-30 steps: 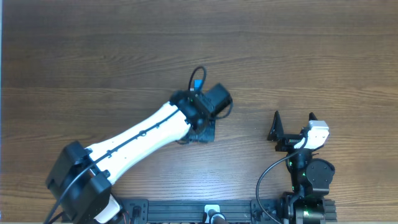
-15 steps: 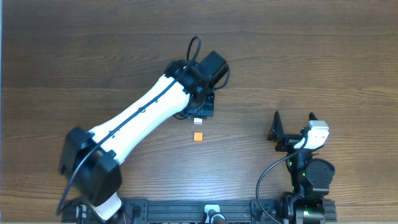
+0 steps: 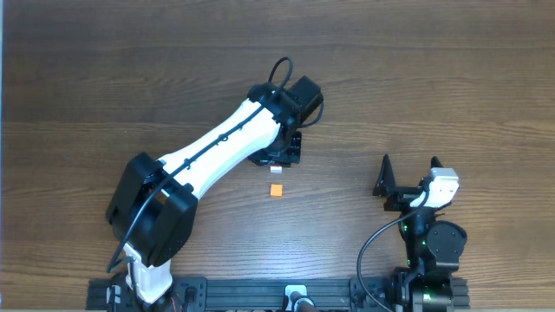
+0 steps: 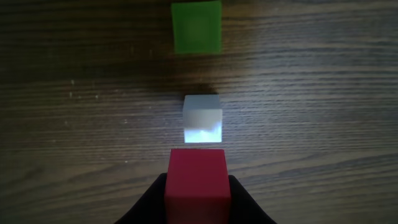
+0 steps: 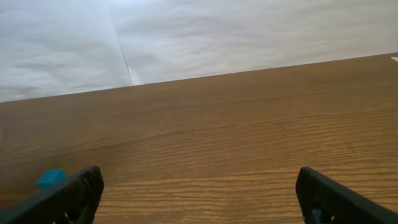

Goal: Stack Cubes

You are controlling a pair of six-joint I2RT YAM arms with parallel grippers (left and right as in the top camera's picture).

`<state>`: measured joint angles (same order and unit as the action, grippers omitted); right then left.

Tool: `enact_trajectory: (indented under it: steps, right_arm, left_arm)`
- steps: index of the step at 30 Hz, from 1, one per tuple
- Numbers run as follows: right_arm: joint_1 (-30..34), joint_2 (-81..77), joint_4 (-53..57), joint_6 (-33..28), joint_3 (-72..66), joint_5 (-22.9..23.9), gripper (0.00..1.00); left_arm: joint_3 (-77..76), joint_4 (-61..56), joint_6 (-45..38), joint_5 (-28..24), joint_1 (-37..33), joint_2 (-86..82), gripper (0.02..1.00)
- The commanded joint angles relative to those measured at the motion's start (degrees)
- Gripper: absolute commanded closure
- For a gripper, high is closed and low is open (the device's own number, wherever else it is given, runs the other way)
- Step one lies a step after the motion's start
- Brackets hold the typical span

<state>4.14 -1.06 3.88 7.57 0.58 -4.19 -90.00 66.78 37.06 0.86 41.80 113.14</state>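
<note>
Left jaws narrow, clamped on the red cube [image 4: 196, 169]: dark fingers [image 4: 144, 210] press two opposite sides, and the cube's far end sticks out just past the fingertips. Cube is equal-sided, so no long axis. Its faces sit square to the left jaws, one face toward the wrist camera, edges running along and across the wood grain. It is held above the desk [image 4: 323, 124].

Just beyond it on the desk stands a smaller white cube [image 4: 202, 118], flat on one face and roughly square to the grain. It is apart from the red cube. Farther along the same line a green cube [image 4: 196, 26] lies flat on the desk, well apart from the white cube. Red, white and green form one row across the grain.

Top view: left arm [image 3: 217, 147] reaches from the lower left to the desk's middle. The white cube [image 3: 277, 171] shows right at the edge of the jaw housing. An orange cube [image 3: 276, 191] lies near it on the side toward the arm bases, not touching it.

Right jaws wide apart. Right arm [image 3: 425, 212] is folded close to its base at the right, well apart from all cubes. Its wrist view has the two fingers [image 5: 74, 193] spread over the desk, with a pale backdrop [image 5: 249, 37] behind the far edge.
</note>
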Motion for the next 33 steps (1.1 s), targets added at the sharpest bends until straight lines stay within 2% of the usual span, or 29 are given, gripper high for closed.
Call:
enact_trajectory:
  steps: [1,33]
  right_arm:
    - [-0.07,0.35,0.2,0.28,-0.26,-0.28,0.007]
    - [-0.04,0.35,0.2,0.28,-0.26,-0.28,0.009]
  left_arm:
    - [1.57,-1.7,-0.61,-1.51,-0.42,0.46,0.98]
    - [5.64,-7.06,5.42,-1.2,-0.83,1.36,0.978]
